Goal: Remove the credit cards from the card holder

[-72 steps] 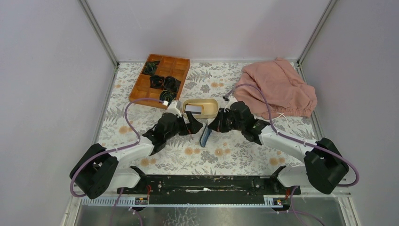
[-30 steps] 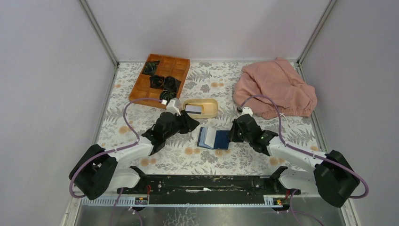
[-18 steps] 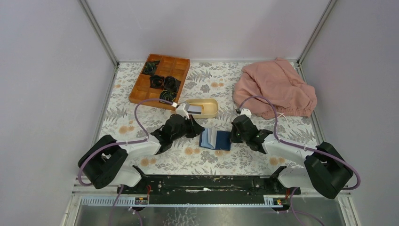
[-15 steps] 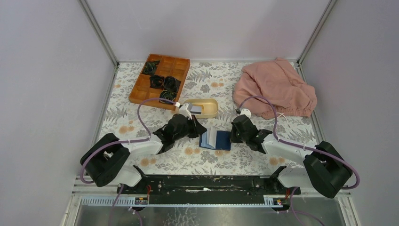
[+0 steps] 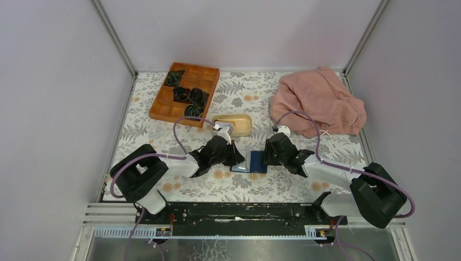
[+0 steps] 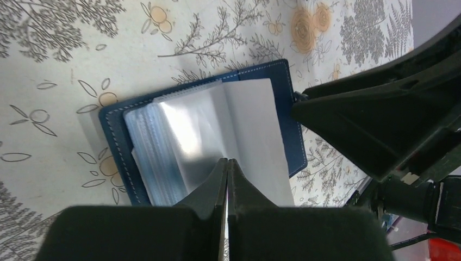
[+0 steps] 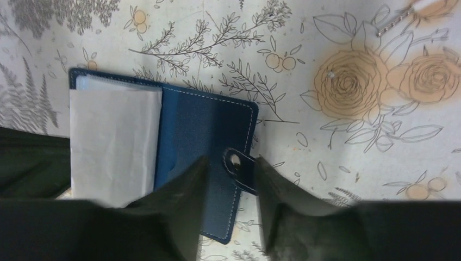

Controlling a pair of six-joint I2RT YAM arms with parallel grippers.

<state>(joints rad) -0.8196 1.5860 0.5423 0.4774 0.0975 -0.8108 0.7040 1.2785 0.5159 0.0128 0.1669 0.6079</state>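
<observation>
The navy card holder [image 5: 256, 162] lies open and flat on the flowered table between both grippers. In the left wrist view its navy cover [image 6: 113, 133] frames shiny clear sleeves, and a pale grey-white leaf [image 6: 254, 122] lies on top. My left gripper [image 6: 227, 161] is shut, its tips resting on those sleeves; I cannot tell whether a thin leaf is pinched. My right gripper [image 7: 231, 163] is open and straddles the snap tab [image 7: 240, 169] at the holder's right edge [image 7: 209, 122]. The pale leaf [image 7: 114, 138] shows there too.
A beige oval dish [image 5: 243, 125] stands just behind the holder. A wooden compartment tray [image 5: 209, 76] with black items is at the back left. A pink cloth [image 5: 321, 103] lies at the back right. Grey walls close both sides.
The right gripper laid the upright holder down open, then opened its jaws at the tab. The left gripper moved right onto the sleeves and shut.
</observation>
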